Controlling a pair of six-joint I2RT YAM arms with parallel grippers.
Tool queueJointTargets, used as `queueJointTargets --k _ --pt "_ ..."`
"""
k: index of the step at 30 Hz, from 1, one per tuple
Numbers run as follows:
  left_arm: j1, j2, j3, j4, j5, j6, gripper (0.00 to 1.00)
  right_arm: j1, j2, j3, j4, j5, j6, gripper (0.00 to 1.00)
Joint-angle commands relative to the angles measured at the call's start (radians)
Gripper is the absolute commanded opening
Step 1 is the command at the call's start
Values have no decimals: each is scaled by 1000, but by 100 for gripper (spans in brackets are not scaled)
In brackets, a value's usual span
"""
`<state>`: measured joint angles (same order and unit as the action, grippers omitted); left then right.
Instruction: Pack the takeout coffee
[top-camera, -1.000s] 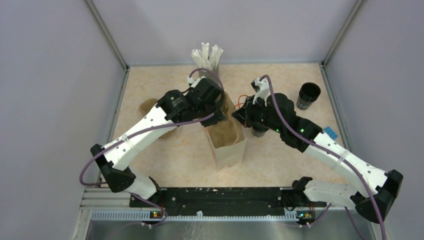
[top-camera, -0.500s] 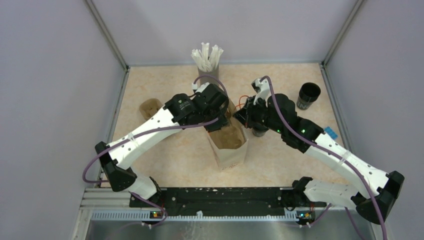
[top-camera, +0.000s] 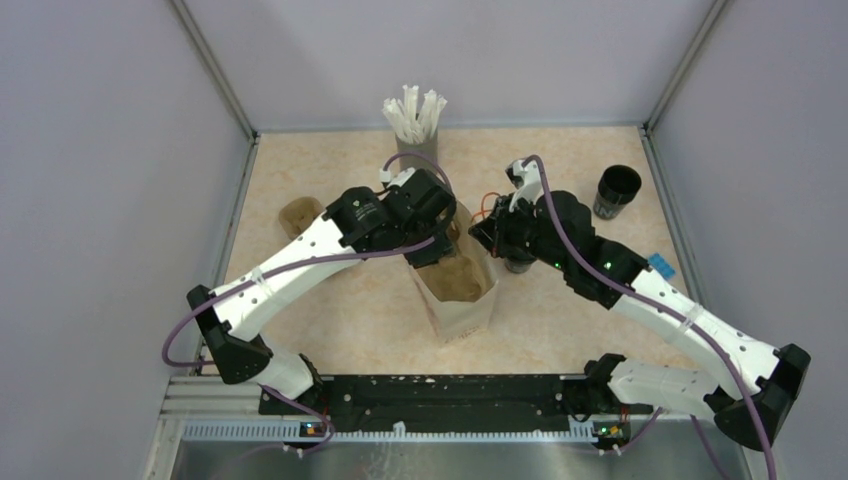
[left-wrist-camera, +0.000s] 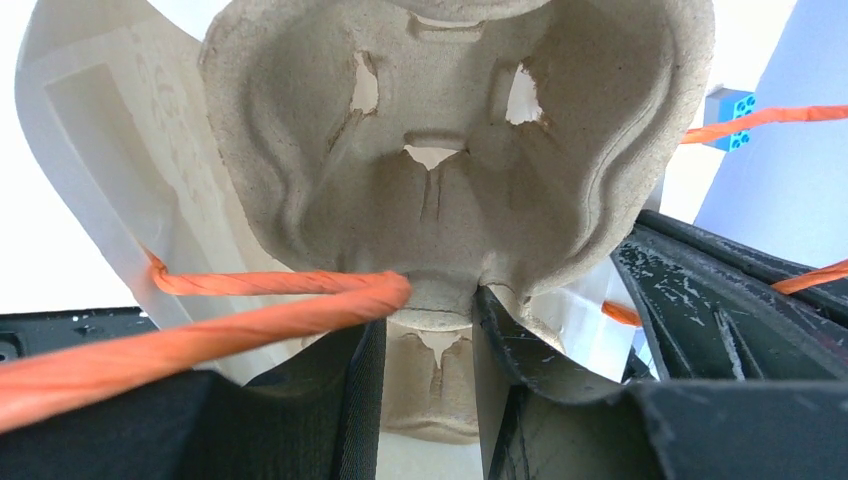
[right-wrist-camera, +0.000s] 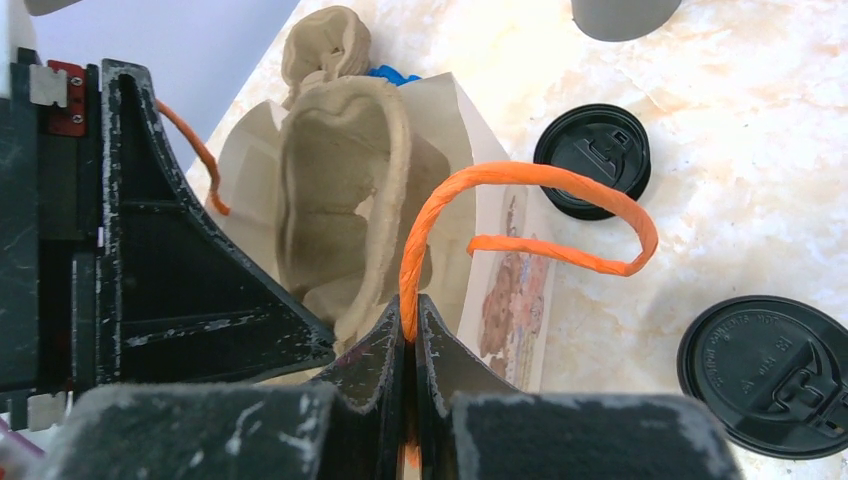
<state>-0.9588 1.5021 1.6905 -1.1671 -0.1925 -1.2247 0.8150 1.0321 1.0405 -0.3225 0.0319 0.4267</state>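
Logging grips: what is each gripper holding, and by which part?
Left gripper: pulp cup carrier, by its edge. Right gripper: paper bag, by its orange handle.

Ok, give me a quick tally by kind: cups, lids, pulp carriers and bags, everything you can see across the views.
Black cups: 2
Black lids: 2
Pulp carriers: 2, one in the bag and one on the table
Paper bag: 1
Total: 7
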Motion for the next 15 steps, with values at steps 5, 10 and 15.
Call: queueJointTargets --k 5,10,15 --pt "-24 -21 -39 -35 63 -41 18 5 -25 -6 4 26 -32 0" --pt "-32 -26 -17 -8 31 -21 18 4 -27 -5 -1 20 -48 4" --pt "-32 -13 -18 -17 40 -1 20 4 -21 27 -9 40 -44 25"
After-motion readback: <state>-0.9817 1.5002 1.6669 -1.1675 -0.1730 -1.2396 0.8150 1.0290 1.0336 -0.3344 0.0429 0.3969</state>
